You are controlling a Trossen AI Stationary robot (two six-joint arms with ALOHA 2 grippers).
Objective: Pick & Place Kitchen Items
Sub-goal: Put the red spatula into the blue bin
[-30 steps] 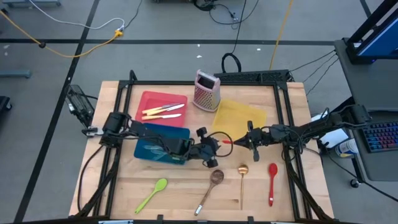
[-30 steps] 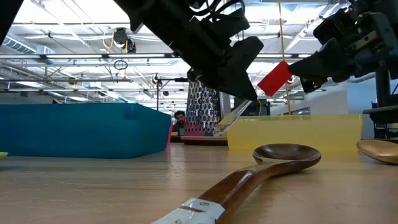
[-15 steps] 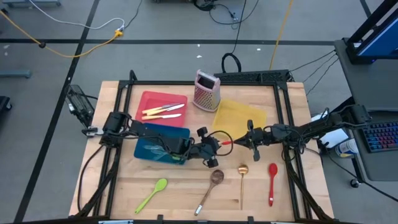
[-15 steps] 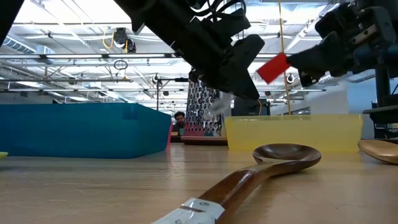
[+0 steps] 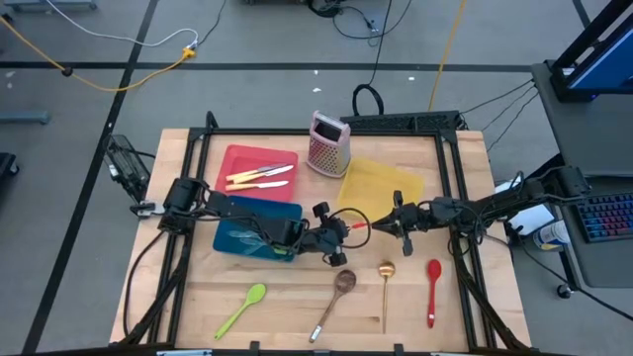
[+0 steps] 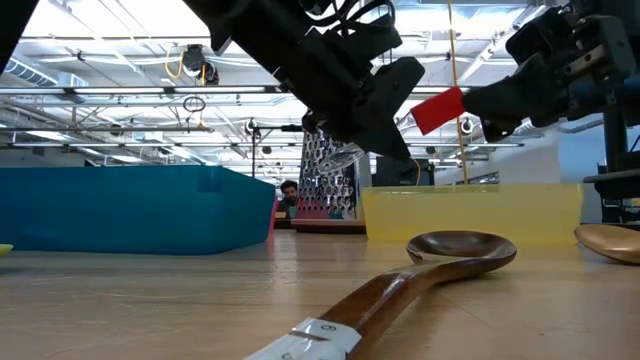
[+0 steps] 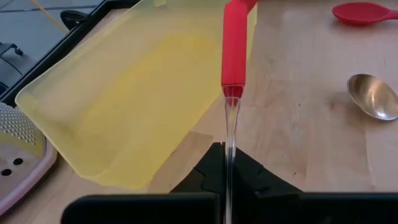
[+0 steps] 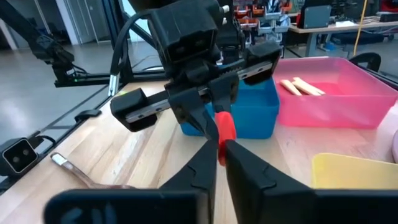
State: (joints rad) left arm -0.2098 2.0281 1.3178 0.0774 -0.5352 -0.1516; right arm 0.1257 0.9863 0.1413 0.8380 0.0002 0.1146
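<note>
The red spatula point(image 6: 437, 109) now sits higher and more level between the two grippers than a second ago. Its clear handle point(image 7: 229, 149) has slid into the left gripper point(image 7: 227, 163), which closes on it.

wooden desk point(image 5: 297, 316) with bins and loose spoons

at the back lie a red bin point(image 5: 252, 158) holding cream-handled knives point(image 5: 259, 176), a pink box grater point(image 5: 327, 143) and a yellow bin point(image 5: 381, 183); a blue bin point(image 5: 237, 239) sits in front of the red one. along the front edge: green spoon point(image 5: 243, 308), wooden spoon point(image 5: 334, 299), gold spoon point(image 5: 386, 287), red spoon point(image 5: 432, 288).
</note>
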